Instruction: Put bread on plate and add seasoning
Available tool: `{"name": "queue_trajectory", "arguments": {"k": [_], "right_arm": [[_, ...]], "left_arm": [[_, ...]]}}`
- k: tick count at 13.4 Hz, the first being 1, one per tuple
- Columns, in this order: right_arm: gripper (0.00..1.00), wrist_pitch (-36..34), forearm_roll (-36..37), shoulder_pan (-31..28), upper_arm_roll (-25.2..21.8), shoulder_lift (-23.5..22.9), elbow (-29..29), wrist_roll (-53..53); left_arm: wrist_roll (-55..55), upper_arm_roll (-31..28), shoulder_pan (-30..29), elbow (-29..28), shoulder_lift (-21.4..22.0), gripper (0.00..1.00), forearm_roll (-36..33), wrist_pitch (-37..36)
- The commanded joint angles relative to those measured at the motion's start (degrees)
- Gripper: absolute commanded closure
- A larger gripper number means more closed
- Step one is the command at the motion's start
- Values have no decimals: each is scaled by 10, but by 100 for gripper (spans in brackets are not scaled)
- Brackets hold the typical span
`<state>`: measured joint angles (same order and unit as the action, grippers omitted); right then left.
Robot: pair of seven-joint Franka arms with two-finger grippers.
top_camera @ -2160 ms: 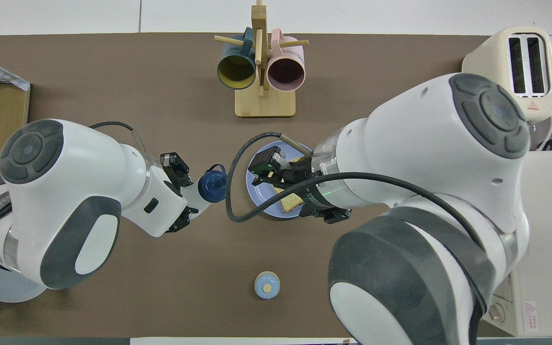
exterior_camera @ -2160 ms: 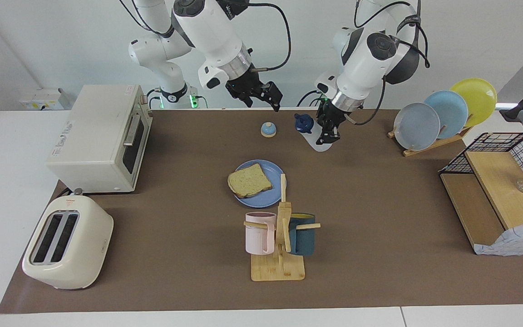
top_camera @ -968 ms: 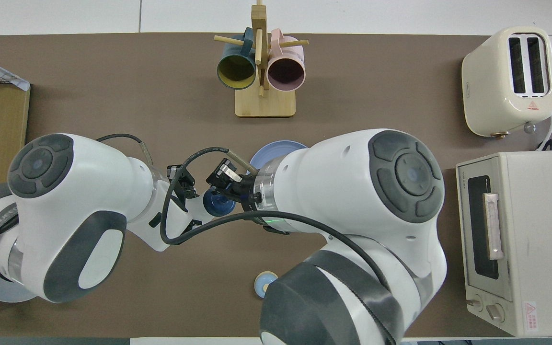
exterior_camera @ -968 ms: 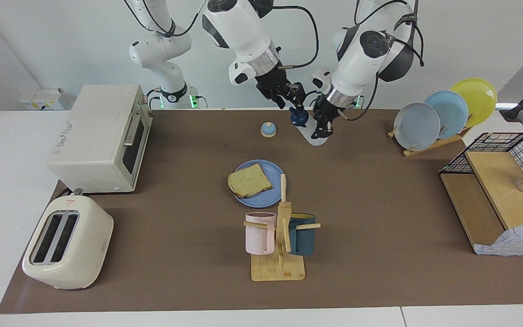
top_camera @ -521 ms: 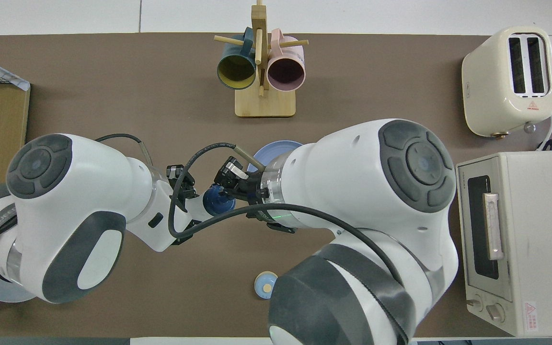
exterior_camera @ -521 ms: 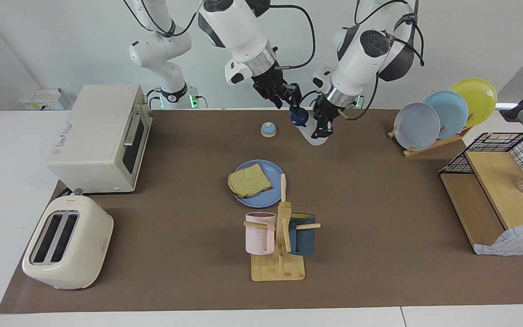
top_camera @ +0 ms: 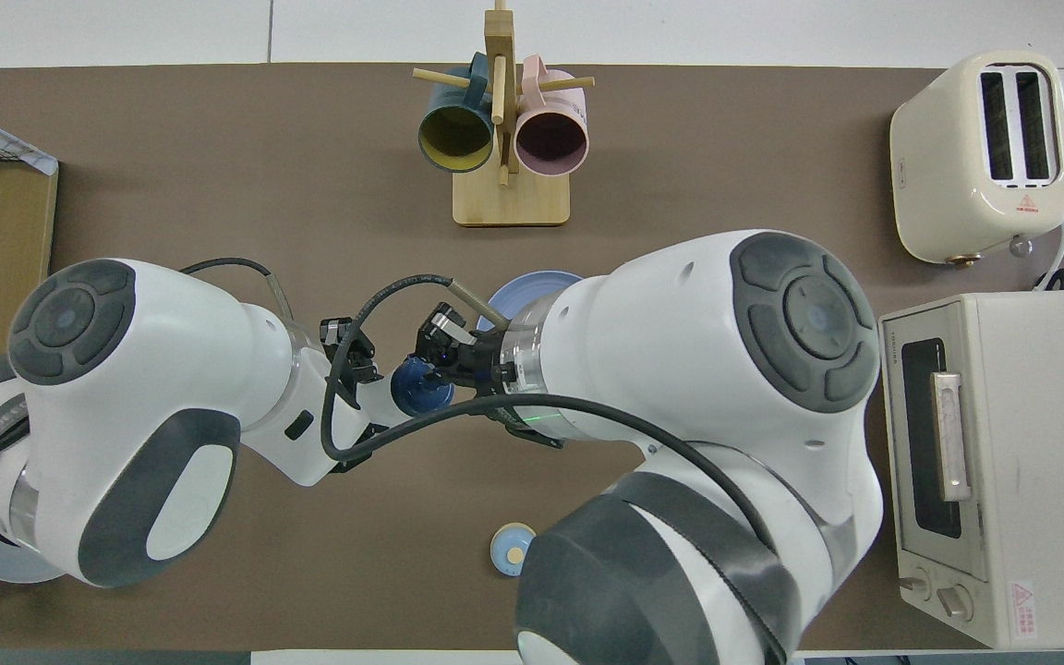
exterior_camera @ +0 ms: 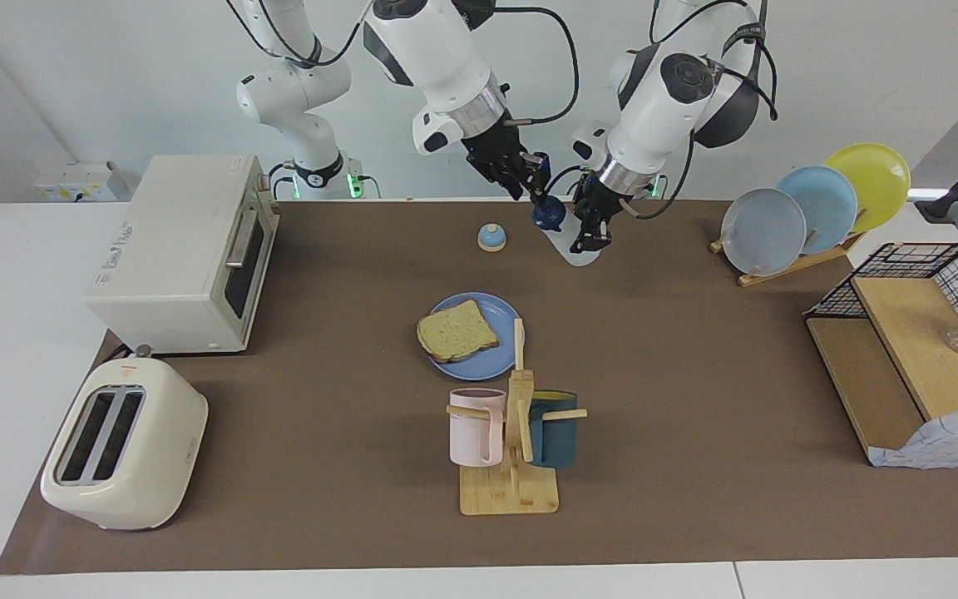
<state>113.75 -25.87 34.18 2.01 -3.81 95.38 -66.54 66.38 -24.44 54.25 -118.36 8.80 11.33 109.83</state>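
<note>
**Two grippers meet at the seasoning bottle**

The left gripper [exterior_camera: 591, 237] is clamped on the white body of the seasoning [exterior_camera: 566, 235], holding it up in the air and tilted, cap end toward the right arm. The right gripper [exterior_camera: 535, 185] is at the bottle's dark blue cap [exterior_camera: 548, 215], its fingertips on or just above the cap's top; whether they are pinching the cap or merely touching it cannot be told. In the overhead view the two grippers face each other across the cap [top_camera: 420, 392], which sits between them.

Well away from both grippers, farther from the robots, the bread [exterior_camera: 456, 330] lies flat on the plate [exterior_camera: 501, 353], overhanging the rim on the side toward the right arm's end of the table. The small blue-domed bell [exterior_camera: 491, 237] stands on the table near the right gripper.
</note>
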Motion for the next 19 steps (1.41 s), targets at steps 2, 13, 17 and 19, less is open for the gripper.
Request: {"name": "queue_trajectory", "arguments": {"k": [2,13,17,19], "right_arm": [[79,6,-5,-6,4,-5,-6,-7],[97,70,-27,-23,-2,-9,-6,-41],[97,175,-55,-18,-2,0,37,-34],[97,211,-66,-16,-1,0,42,-34]], "left_arm": [[-12,3,4,-13,18,100,-9,1],[-14,3,4,-13,18,100,-9,-2],[-14,2,4,-13,18,100,-9,-4],[-15,2,4,-13,18,100,-9,-5]]}}
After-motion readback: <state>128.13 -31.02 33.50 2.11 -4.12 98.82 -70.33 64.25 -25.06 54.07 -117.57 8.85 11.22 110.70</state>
